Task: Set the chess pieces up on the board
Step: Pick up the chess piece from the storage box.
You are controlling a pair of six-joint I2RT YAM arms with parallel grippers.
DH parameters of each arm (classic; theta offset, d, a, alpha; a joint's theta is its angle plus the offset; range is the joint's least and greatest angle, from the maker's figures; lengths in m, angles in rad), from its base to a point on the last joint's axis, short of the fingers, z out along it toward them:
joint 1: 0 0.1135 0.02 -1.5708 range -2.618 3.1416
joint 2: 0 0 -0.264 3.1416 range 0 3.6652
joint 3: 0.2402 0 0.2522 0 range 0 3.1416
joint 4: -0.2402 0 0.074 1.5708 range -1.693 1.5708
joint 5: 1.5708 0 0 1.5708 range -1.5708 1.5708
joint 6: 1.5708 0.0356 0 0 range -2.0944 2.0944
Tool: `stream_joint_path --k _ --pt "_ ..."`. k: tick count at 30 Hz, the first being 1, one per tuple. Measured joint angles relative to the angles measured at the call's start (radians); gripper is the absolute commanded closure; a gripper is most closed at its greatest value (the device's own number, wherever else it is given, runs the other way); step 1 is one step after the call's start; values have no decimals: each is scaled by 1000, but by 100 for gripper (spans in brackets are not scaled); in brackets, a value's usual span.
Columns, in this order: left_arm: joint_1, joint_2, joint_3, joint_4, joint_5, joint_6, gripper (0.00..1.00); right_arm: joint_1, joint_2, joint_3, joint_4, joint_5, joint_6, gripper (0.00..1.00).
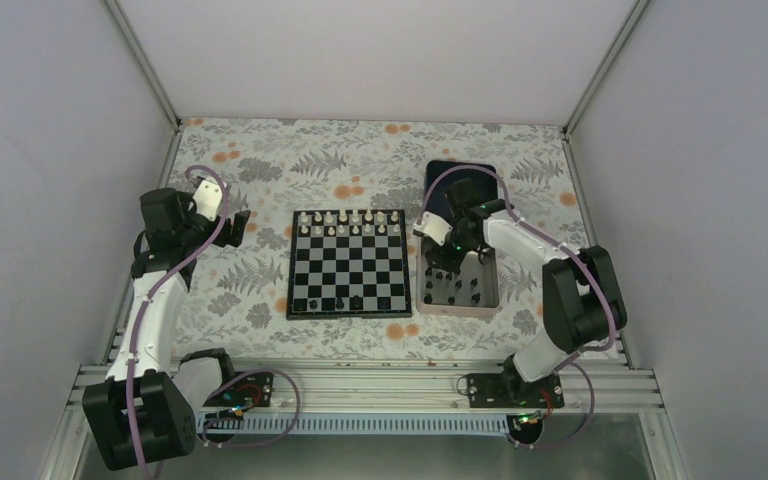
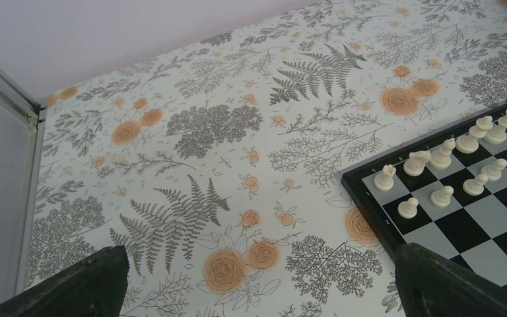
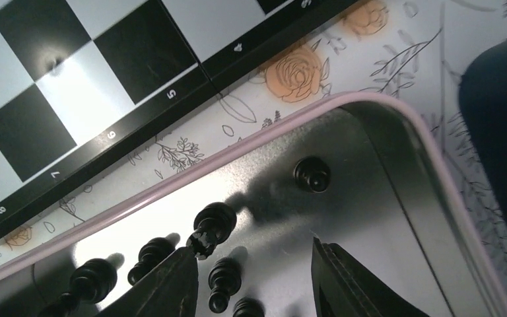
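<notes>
Now the right gripper (image 3: 256, 251) hangs open over the silver tray (image 3: 383, 198), several black chess pieces (image 3: 224, 277) standing below and ahead of its jaws.

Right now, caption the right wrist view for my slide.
Right claw hovers open over black chess pieces in the silver tray, beside the board.

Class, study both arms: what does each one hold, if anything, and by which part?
Nothing is held. The right gripper hangs open over black chess pieces in the silver tray; the left gripper is open and empty.
</notes>
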Motion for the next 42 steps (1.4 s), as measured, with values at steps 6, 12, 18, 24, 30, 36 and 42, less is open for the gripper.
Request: stream_joint_path --k 6,12,18,24,30,36,42 --pt "0 0 0 0 0 0 0 3 50 0 -2 -2 -2 56" --pt "0 4 0 0 0 0 0 17 55 2 -1 -11 -2 57" --pt "0 6 -2 0 0 0 0 35 82 18 0 -19 -1 58" --pt "4 6 -2 0 0 0 0 40 82 20 0 -20 0 62" --pt "4 6 -2 0 0 0 0 41 82 20 0 -19 1 62" --pt "5 6 -4 0 0 0 0 45 68 19 -1 -18 2 62" --pt "5 6 -4 0 0 0 0 45 42 19 -2 -17 3 62"
